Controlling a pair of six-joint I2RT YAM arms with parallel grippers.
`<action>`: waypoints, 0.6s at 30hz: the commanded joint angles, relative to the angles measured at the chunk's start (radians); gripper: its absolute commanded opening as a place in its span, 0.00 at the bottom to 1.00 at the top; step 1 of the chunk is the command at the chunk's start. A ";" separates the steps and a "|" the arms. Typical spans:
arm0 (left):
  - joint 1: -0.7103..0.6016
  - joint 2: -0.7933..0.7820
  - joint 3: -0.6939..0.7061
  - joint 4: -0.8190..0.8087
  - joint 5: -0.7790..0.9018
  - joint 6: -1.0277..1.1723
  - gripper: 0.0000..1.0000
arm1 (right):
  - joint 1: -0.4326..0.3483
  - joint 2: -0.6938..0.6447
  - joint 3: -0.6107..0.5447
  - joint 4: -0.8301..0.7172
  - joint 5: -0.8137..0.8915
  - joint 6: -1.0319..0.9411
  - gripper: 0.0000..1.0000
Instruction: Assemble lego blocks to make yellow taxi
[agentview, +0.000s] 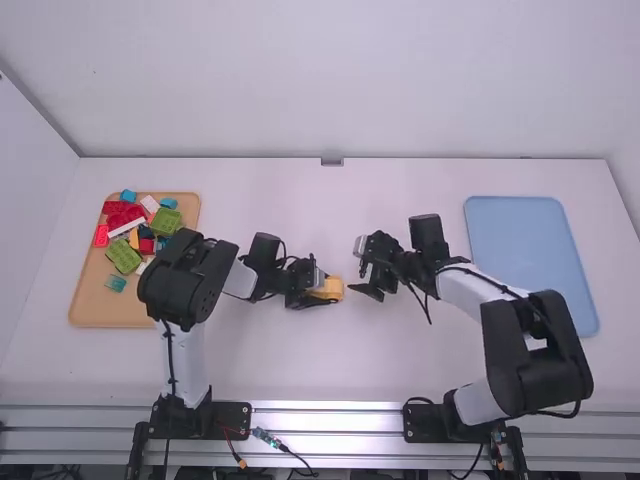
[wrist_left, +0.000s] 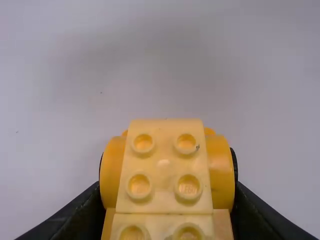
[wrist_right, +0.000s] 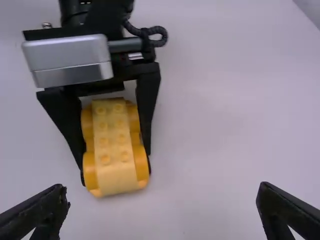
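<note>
The left arm rises from its base at the table's near edge, bends at its dark elbow above the inner side of the tan tray, and turns its forearm low and inward toward the middle of the table. The left gripper grasps the yellow car body, its fingers pressed to the two long sides. In the left wrist view the studded top of the car body faces the camera, with the fingers dark against both flanks.

The right arm stands at the same near edge. Its thick elbow leans out toward the near right corner, and its forearm folds back inward, passing the blue tray's inner side. The right gripper is spread wide and grasps nothing, with its fingertips well parted in the right wrist view. It faces the left gripper, near the car body but apart from it.

The car body is between the two grippers, close to the middle of the table's depth. Loose blocks in red, green and blue lie in the tan tray by the table's left edge, mostly toward its far end. The blue tray lies by the right edge.
</note>
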 joint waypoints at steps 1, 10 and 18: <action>-0.003 0.016 -0.011 -0.021 -0.086 0.014 0.63 | -0.005 -0.023 0.009 -0.003 -0.002 0.021 0.99; -0.003 0.015 -0.010 -0.021 -0.086 -0.012 0.79 | -0.005 -0.023 0.009 0.001 -0.002 0.021 0.99; -0.003 0.014 -0.010 -0.023 -0.086 -0.012 0.99 | -0.003 -0.023 0.008 0.004 -0.002 0.021 0.99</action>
